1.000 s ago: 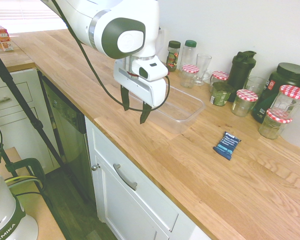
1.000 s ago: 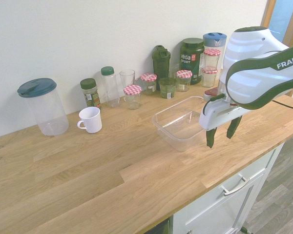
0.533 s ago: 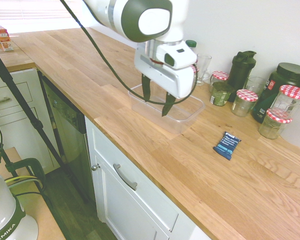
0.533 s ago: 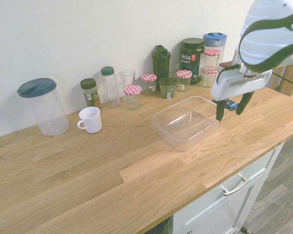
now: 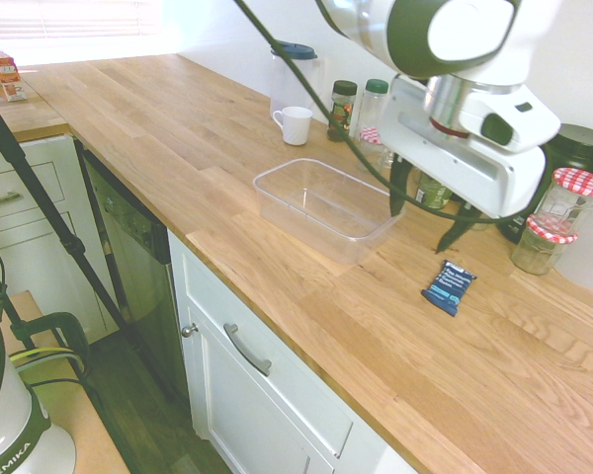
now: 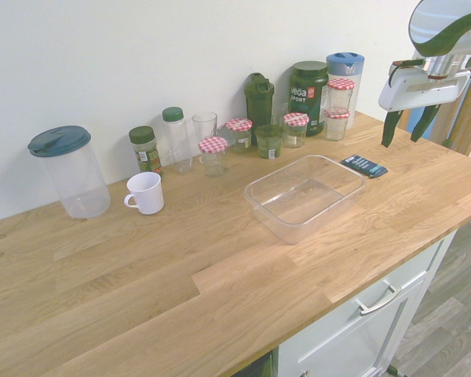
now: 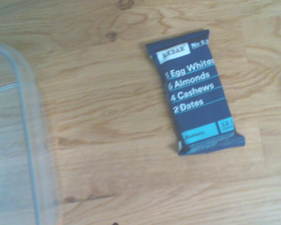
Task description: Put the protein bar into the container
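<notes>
One protein bar [image 5: 449, 286], one container [image 5: 327, 207], one white mug [image 5: 296, 124], one clear pitcher [image 6: 69, 171] w/ dark lid. Five jars w/ red-checked lids along the wall in the second ext. view, e.g. one [image 6: 213, 155] at center frame, plus a dark shaker bottle [image 6: 259, 100], a big dark tub [image 6: 309, 96], two green-capped bottles and a drinking glass [image 6: 205, 127].

Pincer [image 5: 422, 212] hangs in the air, fingers spread apart, nothing between them. In first ext. view it sits right of center; bar lies on the counter [image 5: 158, 138] below it and a bit to the right, well apart from the fingertips. In second ext. view pincer [image 6: 407, 129] is upper right, bar [image 6: 364, 166] lower and left of it, flat on the wood, just beside the container's [image 6: 302, 196] right end, not touching as far as I can tell.

Container is see-through, rounded corners, nothing in it.

Wrist view: bar [image 7: 194, 91] fills right-center, flat dark-blue wrapper, white print "Egg Whites / Almonds / Cashews / Dates", teal lines and a teal label near one end, crimped ends. Container rim [image 7: 25, 136] curves along the left edge, a strip of bare wood between it and the bar.
</notes>
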Controlling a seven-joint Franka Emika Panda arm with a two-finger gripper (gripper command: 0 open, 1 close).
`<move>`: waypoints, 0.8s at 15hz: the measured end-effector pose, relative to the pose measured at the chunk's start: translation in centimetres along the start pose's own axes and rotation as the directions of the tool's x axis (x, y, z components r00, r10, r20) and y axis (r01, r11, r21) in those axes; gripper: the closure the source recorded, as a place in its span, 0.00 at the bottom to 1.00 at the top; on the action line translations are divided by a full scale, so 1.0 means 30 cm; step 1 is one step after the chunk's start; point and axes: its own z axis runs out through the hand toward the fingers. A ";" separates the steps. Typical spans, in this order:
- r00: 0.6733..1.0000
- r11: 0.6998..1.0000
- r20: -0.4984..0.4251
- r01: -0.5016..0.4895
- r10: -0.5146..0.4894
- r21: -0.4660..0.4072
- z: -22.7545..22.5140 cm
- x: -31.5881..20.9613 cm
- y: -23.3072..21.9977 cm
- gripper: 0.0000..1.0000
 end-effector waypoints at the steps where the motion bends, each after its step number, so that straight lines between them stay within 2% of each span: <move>1: 1.000 1.000 0.005 0.023 -0.023 -0.009 0.032 0.040 -0.009 0.00; 6: 0.982 0.981 0.031 0.190 -0.189 -0.036 0.145 0.137 -0.039 0.00; 12: 0.972 0.970 0.032 0.235 -0.234 -0.062 0.271 0.175 -0.111 0.00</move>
